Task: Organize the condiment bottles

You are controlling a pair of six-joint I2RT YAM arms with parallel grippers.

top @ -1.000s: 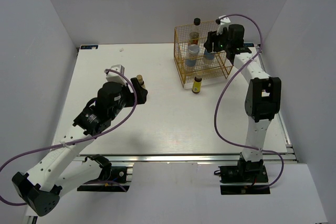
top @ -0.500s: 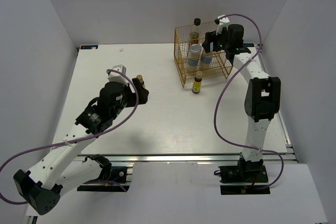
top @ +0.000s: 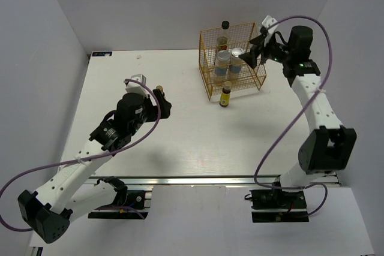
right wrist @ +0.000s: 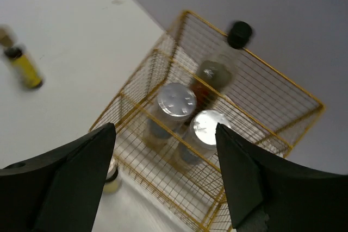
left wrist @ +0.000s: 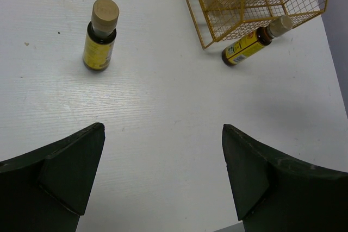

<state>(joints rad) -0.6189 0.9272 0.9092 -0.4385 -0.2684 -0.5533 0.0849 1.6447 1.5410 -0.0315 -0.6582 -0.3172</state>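
Two white silver-lidded jars [top: 223, 62] [top: 237, 59] stand side by side in the gold wire rack [top: 252, 79], with the taller black-capped dark bottle [top: 223, 37] behind them. The right wrist view shows these jars [right wrist: 175, 104] [right wrist: 205, 129] and the dark bottle [right wrist: 217, 71] from above. One yellow bottle [top: 225, 96] stands just in front of the rack. The other [top: 159, 90] stands mid-table, ahead and left of my open, empty left gripper [top: 163, 105]; the left wrist view shows both [left wrist: 99, 36] [left wrist: 251, 42]. My right gripper [top: 253, 54] is open and empty, above and right of the rack.
The rack sits at the back right of the white table [top: 180, 130], close to the back wall. The table's right edge runs some way beyond the rack. The purple cables loop beside both arms.
My right gripper has pulled up and back to the right, away from the rack, leaving the second jar standing inside. My left arm has edged slightly forward.
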